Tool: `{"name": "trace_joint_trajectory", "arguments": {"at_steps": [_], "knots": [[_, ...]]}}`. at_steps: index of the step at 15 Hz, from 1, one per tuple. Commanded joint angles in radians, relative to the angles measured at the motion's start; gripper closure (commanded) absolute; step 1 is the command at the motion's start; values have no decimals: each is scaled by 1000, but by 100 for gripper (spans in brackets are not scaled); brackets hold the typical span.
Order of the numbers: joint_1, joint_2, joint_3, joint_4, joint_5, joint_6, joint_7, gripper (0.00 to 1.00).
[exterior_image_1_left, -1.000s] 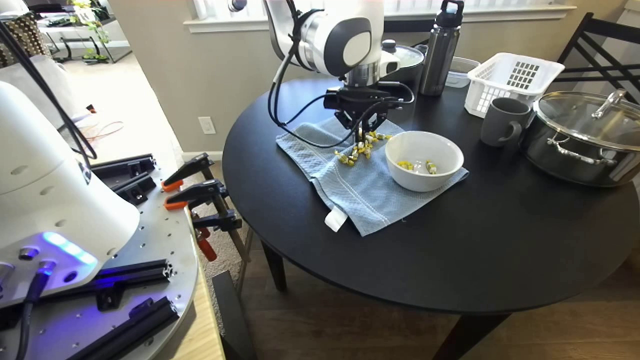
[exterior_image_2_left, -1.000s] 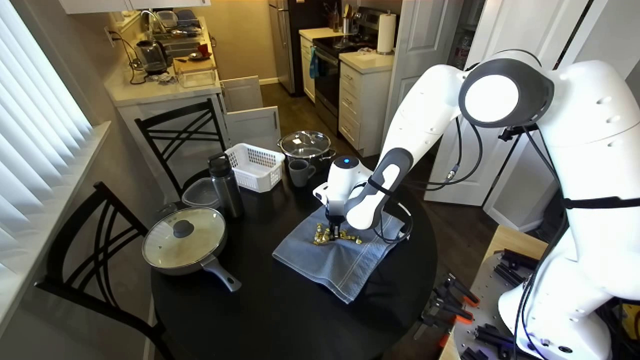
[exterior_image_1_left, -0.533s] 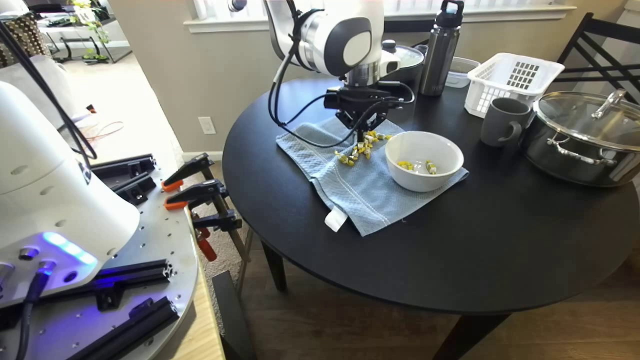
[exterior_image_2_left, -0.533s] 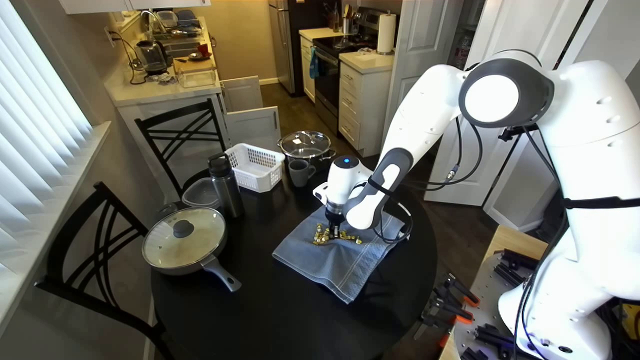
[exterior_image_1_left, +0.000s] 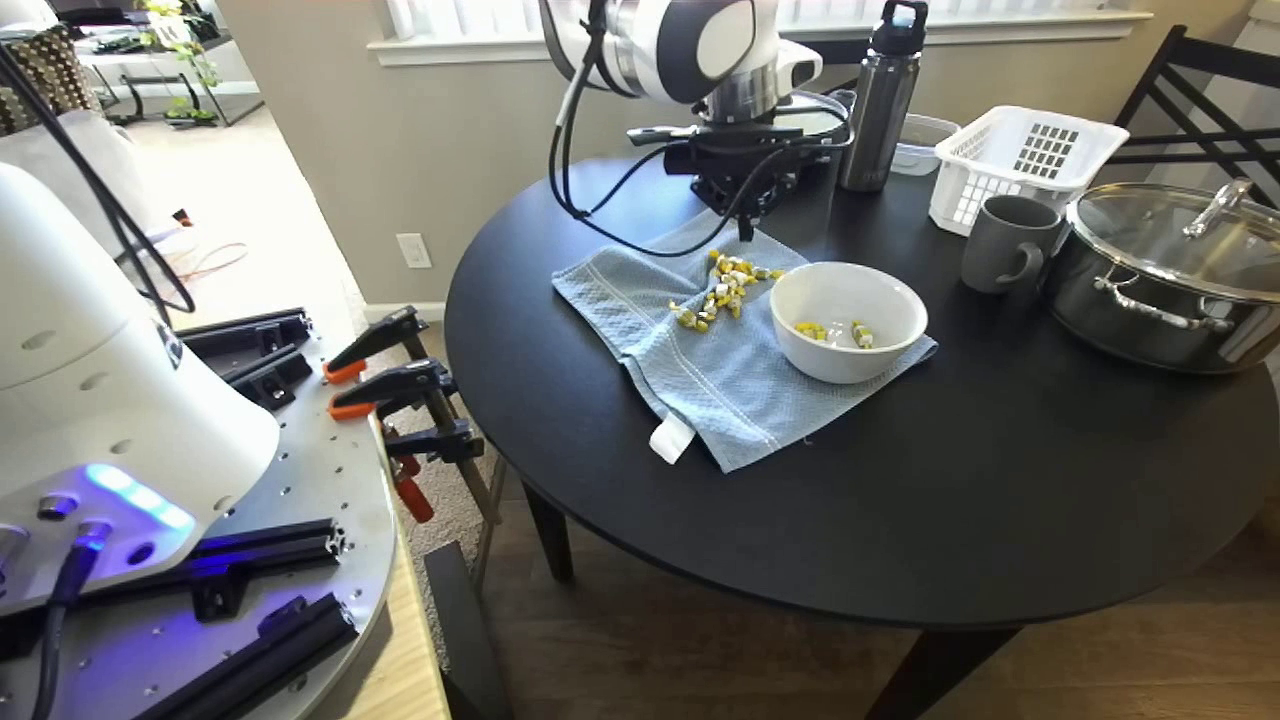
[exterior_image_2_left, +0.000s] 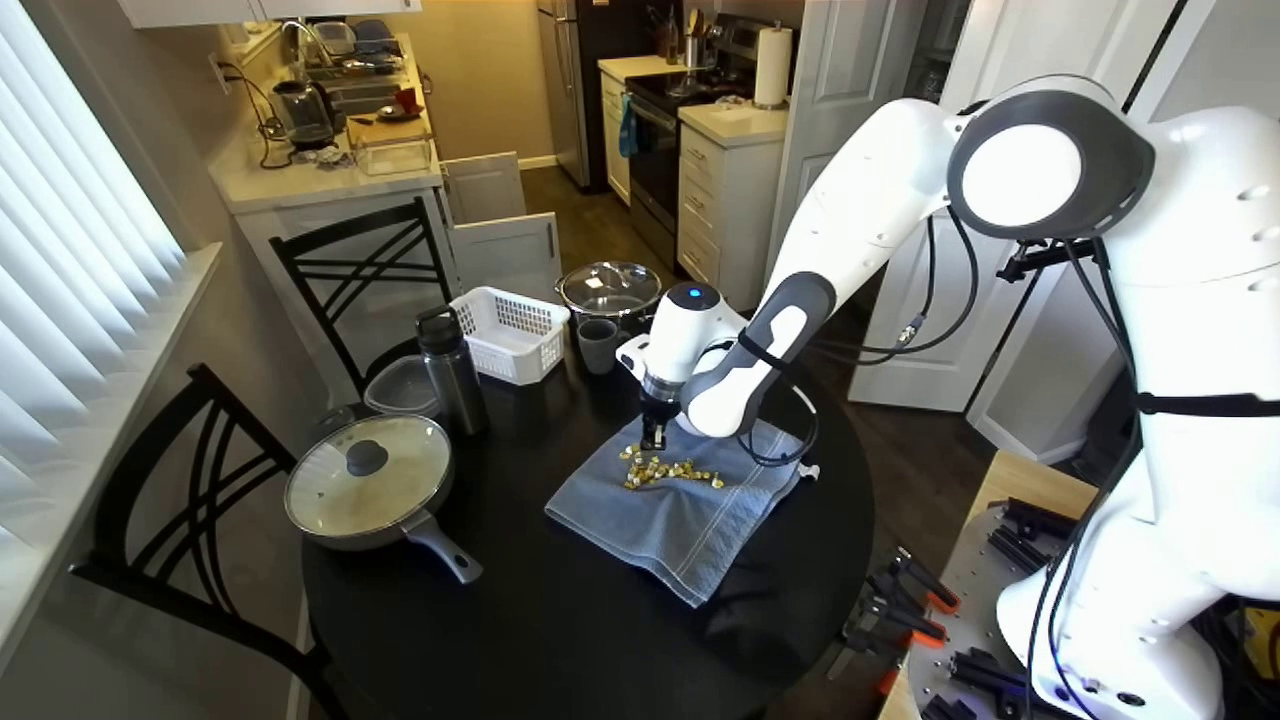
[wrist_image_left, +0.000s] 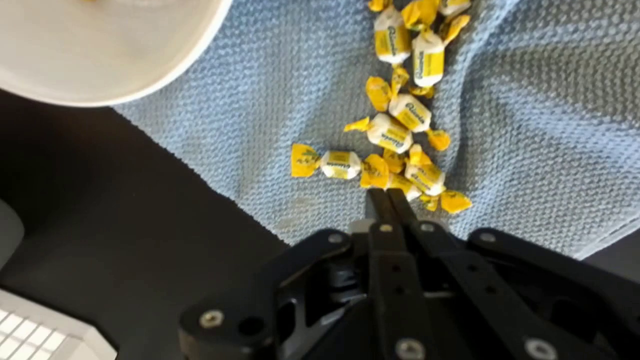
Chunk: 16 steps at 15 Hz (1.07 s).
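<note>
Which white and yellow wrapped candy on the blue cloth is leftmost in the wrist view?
The horizontal candy, up-left of the closed black gripper; its yellow left end outreaches all others on the cloth.

The arm (exterior_image_2_left: 852, 208) arches outward to a downturned wrist (exterior_image_2_left: 682, 338), the jaws pressed together and pointing down.

White arm (exterior_image_2_left: 850, 210); black gripper (wrist_image_left: 388, 192); silvery screws (wrist_image_left: 410, 348)

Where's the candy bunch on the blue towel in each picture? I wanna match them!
In an exterior view: the candy bunch is a little above and right of the middle.
In an exterior view: the candy bunch is below the middle.
In the wrist view: the candy bunch is mostly right of the middle, reaching the top edge.
Shared landmark: the blue towel under it.
</note>
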Motion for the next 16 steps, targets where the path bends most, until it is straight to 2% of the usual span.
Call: {"name": "trace_joint_trajectory", "arguments": {"at_steps": [1,3,6,8,9,10,15,16], "knots": [[47,-108,-71,-63,-27,-10,47,100],[145,-158,-211,-78,-90,-12,137,100],[304,-210,-441,-87,-254,-68,312,100],[382,-219,-544,-85,-342,-115,404,100],[404,-220,-572,-86,-375,-140,440,100],[379,-226,-550,-82,-437,-173,491,100],[341,-206,-490,-70,-592,-305,673,100],[329,-205,-471,-72,-610,-322,700,74]]}}
